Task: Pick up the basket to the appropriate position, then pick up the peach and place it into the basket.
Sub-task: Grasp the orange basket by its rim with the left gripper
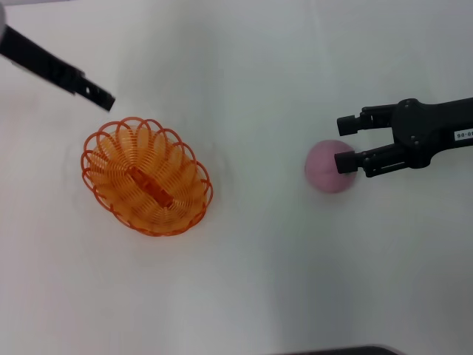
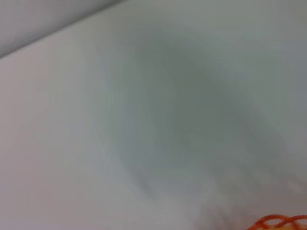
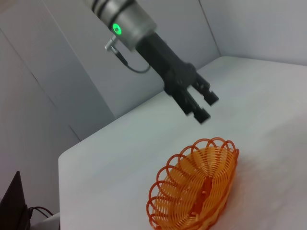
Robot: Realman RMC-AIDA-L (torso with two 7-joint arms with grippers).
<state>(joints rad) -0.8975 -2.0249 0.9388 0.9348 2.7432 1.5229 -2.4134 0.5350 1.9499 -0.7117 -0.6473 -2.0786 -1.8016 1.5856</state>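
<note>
A: What is the surface looking like?

B: A white table [image 1: 251, 281] is carrying everything, and grey wall panels [image 3: 57, 72] are showing only in the right wrist view.

A: Where are the things sitting?

B: The basket [image 1: 146, 177] is resting on the table's left part, empty. The peach [image 1: 329, 168] is lying well apart to the right.

A: And the grippers?

B: The right gripper [image 1: 344, 143] is reaching with fingers spread, one fingertip over the peach. The left gripper [image 3: 203, 107] is hanging just beyond the basket's back-left rim, fingers parted, holding nothing. The left wrist view is catching only an orange rim.
</note>
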